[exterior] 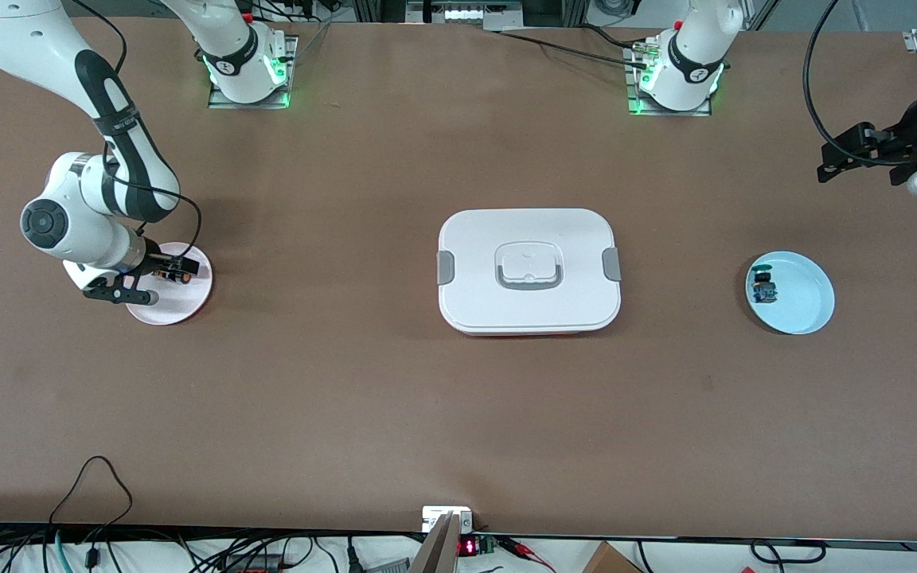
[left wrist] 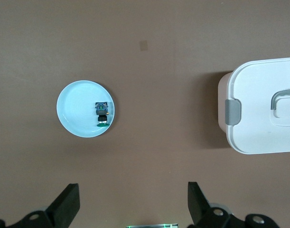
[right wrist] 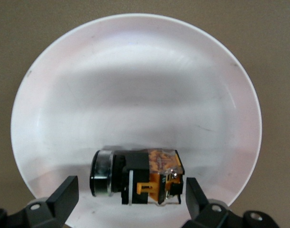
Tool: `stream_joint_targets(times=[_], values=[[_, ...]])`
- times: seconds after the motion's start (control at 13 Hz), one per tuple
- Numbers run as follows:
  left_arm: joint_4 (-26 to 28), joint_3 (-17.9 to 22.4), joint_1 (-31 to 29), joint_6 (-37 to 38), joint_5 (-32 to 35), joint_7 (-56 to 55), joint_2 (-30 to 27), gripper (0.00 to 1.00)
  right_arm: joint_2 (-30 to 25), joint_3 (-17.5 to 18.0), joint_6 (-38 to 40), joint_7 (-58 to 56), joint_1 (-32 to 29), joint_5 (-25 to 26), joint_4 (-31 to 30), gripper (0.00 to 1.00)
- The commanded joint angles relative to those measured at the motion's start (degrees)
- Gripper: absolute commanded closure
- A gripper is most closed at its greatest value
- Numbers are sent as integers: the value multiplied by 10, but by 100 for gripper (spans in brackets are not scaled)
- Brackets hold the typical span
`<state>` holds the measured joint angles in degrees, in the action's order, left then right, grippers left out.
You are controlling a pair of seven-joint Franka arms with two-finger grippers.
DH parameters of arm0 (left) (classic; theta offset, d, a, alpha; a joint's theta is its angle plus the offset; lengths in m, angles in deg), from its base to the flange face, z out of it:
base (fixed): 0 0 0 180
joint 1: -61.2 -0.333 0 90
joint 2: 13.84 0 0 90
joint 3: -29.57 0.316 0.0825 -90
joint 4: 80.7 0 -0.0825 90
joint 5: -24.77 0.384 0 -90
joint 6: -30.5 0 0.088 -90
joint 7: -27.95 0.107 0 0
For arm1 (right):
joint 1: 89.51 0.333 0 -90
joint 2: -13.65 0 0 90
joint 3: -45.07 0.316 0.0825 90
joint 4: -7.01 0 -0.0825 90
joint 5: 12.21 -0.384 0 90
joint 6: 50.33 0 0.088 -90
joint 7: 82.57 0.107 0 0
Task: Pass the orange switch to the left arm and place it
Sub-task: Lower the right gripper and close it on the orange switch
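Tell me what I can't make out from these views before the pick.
- Orange switch: its cap colour; it lies on its side on the pink plate, rim edge-on to the right wrist camera.
- Right gripper: front view, the wrist covers one finger.
- Left gripper: front view, arm cut by the frame edge.

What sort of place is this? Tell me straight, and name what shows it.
Most likely a robotics lab test bench. Two white robot arms are bolted to a plain brown table, loose cables and electronics line its edge nearest the front camera, and only staged props sit on it: a white lidded box between two small plates.
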<state>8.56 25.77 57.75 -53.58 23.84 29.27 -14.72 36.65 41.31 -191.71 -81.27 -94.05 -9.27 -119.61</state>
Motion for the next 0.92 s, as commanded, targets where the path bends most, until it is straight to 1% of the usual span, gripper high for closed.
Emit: stream_joint_targets(times=[0.0, 0.61, 0.69, 0.77, 0.84], values=[[-22, 2, 5, 15, -7, -7, 10, 0, 5, 3, -20, 29, -8, -11, -5, 0], [-22, 2, 5, 14, -7, -6, 11, 0, 13, 3, -25, 31, -8, -10, -4, 0], [-22, 2, 5, 15, -7, -6, 11, 0, 13, 3, -25, 31, -8, -10, -4, 2], [-22, 2, 5, 15, -7, -6, 11, 0, 13, 3, -25, 30, -8, -10, -4, 8], [-22, 2, 5, 15, -7, -6, 11, 0, 13, 3, -24, 22, -8, -10, -4, 21]])
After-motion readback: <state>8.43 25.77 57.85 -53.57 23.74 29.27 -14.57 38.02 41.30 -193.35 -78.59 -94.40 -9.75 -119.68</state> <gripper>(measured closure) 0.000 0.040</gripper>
